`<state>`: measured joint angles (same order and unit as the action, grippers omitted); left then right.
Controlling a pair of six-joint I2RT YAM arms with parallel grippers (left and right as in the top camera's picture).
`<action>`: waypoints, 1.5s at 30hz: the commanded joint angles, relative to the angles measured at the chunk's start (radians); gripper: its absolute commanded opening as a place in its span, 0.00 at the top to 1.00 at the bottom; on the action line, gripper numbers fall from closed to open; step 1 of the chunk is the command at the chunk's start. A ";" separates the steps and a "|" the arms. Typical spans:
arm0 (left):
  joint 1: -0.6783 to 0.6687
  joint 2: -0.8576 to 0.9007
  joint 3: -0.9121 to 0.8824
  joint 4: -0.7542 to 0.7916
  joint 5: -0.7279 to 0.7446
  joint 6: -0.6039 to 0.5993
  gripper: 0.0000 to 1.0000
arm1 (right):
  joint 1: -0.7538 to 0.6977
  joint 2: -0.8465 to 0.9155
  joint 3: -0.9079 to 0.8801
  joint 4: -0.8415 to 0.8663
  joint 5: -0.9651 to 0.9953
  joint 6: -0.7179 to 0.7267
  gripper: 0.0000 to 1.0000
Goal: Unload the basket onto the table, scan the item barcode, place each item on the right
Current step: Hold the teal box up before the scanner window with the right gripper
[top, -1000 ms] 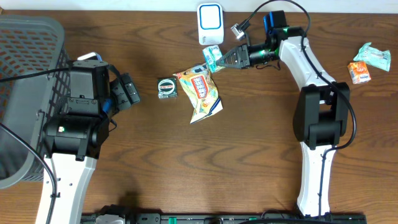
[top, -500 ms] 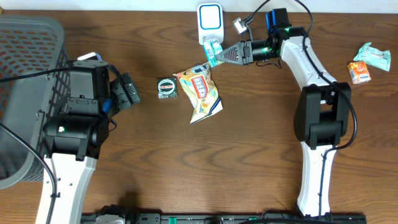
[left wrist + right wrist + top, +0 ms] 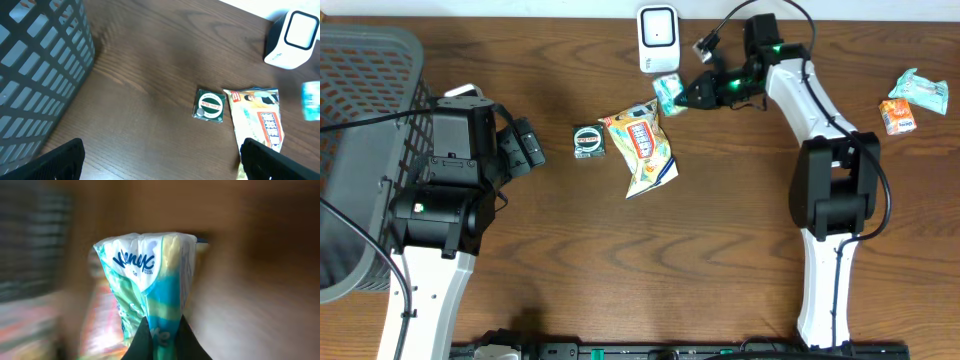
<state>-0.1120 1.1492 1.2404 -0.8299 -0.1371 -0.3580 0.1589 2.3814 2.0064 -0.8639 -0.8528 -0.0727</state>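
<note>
My right gripper (image 3: 686, 96) is shut on a teal and white Kleenex tissue pack (image 3: 667, 92), held just below and in front of the white barcode scanner (image 3: 658, 38) at the table's back edge. The right wrist view is blurred; there the tissue pack (image 3: 150, 280) stands upright out of the right gripper (image 3: 161, 341), pinched at its lower end. My left gripper (image 3: 528, 147) hangs open beside the basket, with its fingers (image 3: 55, 162) wide apart over bare wood. The scanner (image 3: 292, 40) and the edge of the tissue pack (image 3: 311, 100) also show in the left wrist view.
A colourful snack bag (image 3: 645, 150) and a small green packet (image 3: 589, 141) lie mid-table. A grey mesh basket (image 3: 360, 150) fills the left side. A teal packet (image 3: 922, 90) and an orange one (image 3: 896, 116) lie at the far right.
The right gripper has drawn the tissue pack slightly back from the scanner and turned at the wrist, drawing in closer to its arm. The left arm has not moved.
</note>
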 commanded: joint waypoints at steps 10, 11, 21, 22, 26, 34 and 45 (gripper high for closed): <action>0.004 -0.005 0.002 0.000 -0.006 0.013 0.02 | 0.230 -0.053 0.026 0.387 1.386 -0.340 0.99; 0.004 -0.005 0.002 0.000 -0.006 0.013 0.03 | 0.242 -0.053 0.026 0.445 1.386 -0.386 0.99; 0.004 -0.005 0.002 0.000 -0.006 0.013 0.02 | 0.270 -0.041 0.026 0.735 1.183 -0.551 0.99; 0.004 -0.005 0.002 0.000 -0.006 0.013 0.02 | 0.269 -0.035 0.026 0.747 1.166 -0.559 0.99; 0.004 -0.005 0.002 0.000 -0.006 0.013 0.02 | 0.267 0.006 0.026 0.802 1.155 -0.564 0.99; 0.004 -0.005 0.002 0.000 -0.006 0.013 0.02 | 0.258 0.057 0.026 0.816 1.165 -0.544 0.99; 0.004 -0.005 0.002 0.000 -0.006 0.013 0.02 | 0.214 -0.021 0.028 0.838 1.407 -0.525 0.99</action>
<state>-0.1120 1.1492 1.2404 -0.8299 -0.1371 -0.3580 0.4110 2.4241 2.0159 -0.0200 0.4160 -0.6140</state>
